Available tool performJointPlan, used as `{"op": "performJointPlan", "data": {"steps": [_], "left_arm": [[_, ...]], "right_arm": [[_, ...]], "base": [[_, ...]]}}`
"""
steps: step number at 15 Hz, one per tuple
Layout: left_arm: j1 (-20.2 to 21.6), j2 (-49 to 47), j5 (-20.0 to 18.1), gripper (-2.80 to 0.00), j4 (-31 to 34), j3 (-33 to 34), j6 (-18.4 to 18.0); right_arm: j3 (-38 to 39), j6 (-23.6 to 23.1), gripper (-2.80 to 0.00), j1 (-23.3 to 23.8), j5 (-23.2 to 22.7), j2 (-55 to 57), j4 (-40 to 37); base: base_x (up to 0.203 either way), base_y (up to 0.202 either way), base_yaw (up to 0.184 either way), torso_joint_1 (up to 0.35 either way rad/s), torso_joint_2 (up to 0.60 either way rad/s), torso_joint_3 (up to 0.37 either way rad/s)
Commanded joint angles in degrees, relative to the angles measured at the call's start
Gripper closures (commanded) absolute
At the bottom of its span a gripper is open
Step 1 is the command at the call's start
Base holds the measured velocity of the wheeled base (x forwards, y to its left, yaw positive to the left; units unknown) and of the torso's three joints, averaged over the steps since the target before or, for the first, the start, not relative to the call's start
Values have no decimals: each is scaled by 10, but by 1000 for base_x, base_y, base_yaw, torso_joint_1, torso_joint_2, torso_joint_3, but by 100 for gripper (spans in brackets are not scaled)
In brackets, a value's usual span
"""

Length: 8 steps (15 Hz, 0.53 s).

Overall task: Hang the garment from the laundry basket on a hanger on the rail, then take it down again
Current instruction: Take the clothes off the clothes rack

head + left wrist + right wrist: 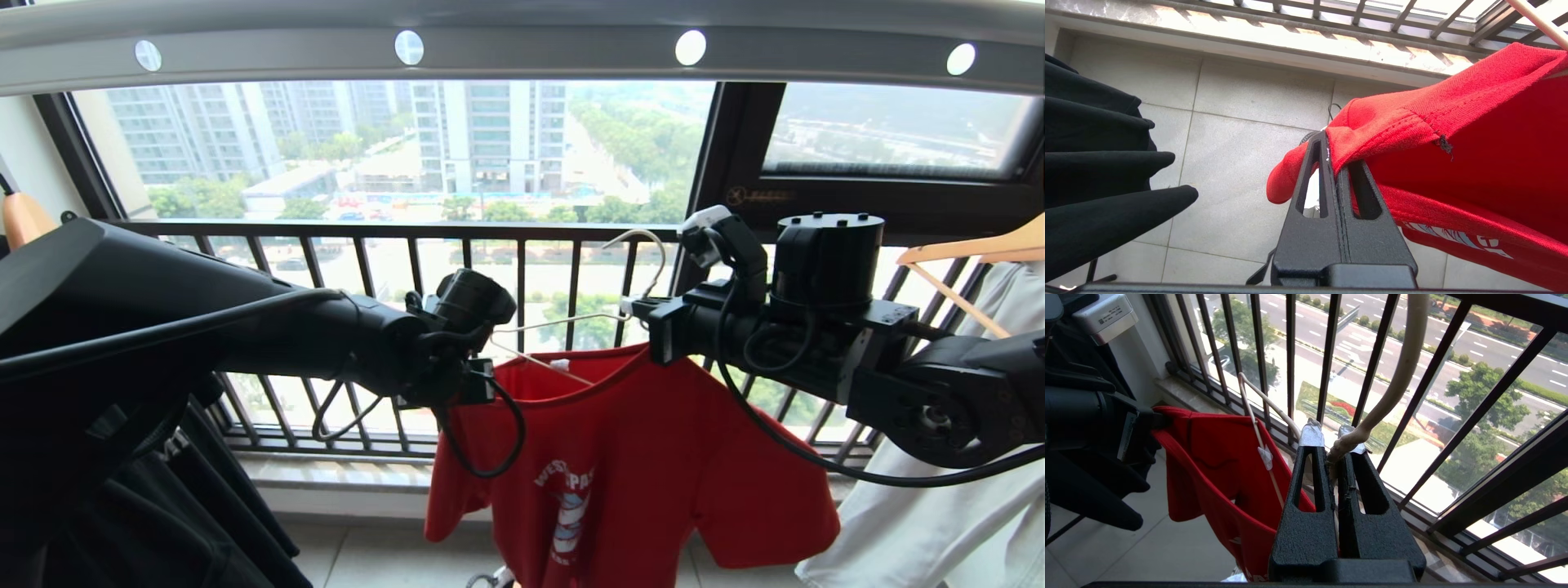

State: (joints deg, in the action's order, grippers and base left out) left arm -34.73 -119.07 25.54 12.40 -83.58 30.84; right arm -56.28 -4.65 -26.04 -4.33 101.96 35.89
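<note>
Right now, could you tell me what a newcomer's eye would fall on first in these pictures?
The red T-shirt hanging mid-scene before the black window railing. The left gripper pinches its shoulder edge, and the right gripper clamps the white wire hanger at the base of its hook, below the overhead rail.

Open air under the rail (522,49); black T-shirt (163,506) left, pale garment (939,506) right hem it in

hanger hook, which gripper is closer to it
Right. The right gripper is shut on the hanger at the base of its hook, below the rail. The left gripper is off to the side, shut on the garment at its shoulder.
</note>
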Motion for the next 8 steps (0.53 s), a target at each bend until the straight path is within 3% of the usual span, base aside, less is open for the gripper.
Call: {"op": "performJointPlan", "data": {"steps": [1,4,6,8], "left_arm": [[2,-14,2,0,-1,-4,3],[10,-38,2,0,-5,-13,7],[28,-54,-9,0,-51,-21,31],[46,-43,-73,0,-70,-12,35]], "right_arm": [[1,0,0,-1,-2,-1,2],[0,0,0,-1,-1,-2,2],[0,0,0,-1,-1,-3,2],[0,0,0,0,-1,-3,2]], "base": [[0,0,0,0,0,0],[0,0,0,0,0,0],[0,0,0,0,0,0],[0,0,0,0,0,0]]}}
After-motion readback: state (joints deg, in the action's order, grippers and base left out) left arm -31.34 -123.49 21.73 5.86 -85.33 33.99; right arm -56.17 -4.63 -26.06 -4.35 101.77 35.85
